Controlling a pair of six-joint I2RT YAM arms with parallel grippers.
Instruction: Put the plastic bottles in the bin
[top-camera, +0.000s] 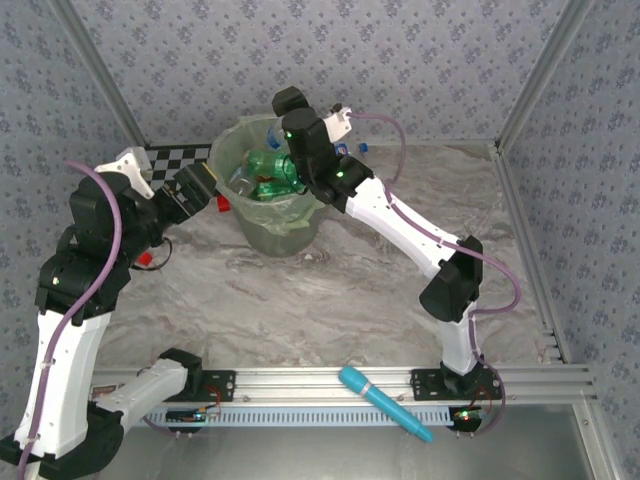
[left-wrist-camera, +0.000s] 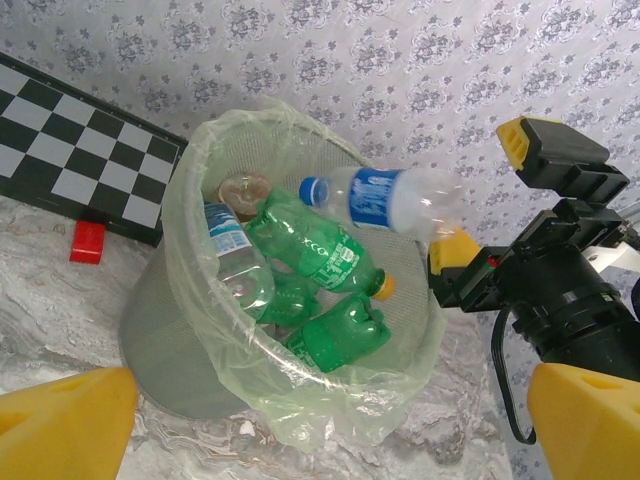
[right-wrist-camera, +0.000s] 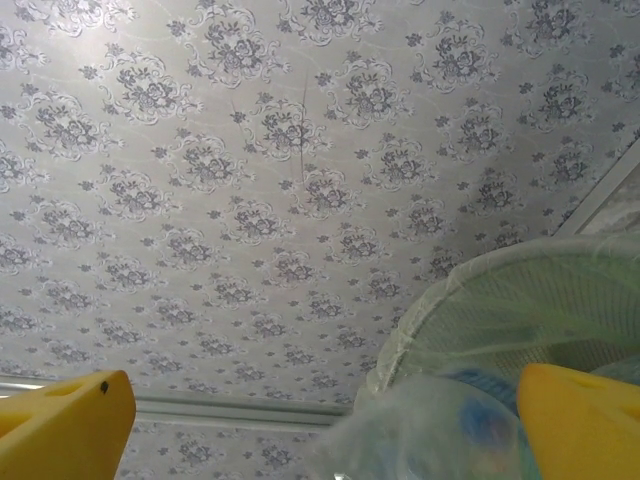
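The bin (left-wrist-camera: 160, 330), a pale-green bucket with a liner bag over its rim, holds several plastic bottles: green ones (left-wrist-camera: 320, 250) and a clear one with a blue label (left-wrist-camera: 235, 255). Another clear bottle with a blue cap and label (left-wrist-camera: 380, 200) hangs free in the air over the bin's mouth, touching nothing. Beside it my right gripper (left-wrist-camera: 490, 195) stands open, and that same bottle shows blurred (right-wrist-camera: 450, 430) between its spread yellow fingers (right-wrist-camera: 580, 420). My left gripper (left-wrist-camera: 320, 430) is open just left of the bin (top-camera: 268, 225), holding nothing. From above, green bottles (top-camera: 265, 165) show inside the bin.
A checkerboard strip (left-wrist-camera: 80, 150) lies against the back wall to the left of the bin, with a small red block (left-wrist-camera: 87, 240) in front of it. A cyan pen-shaped stick (top-camera: 385, 403) rests on the front rail. Patterned walls close in the marble table (top-camera: 330, 300).
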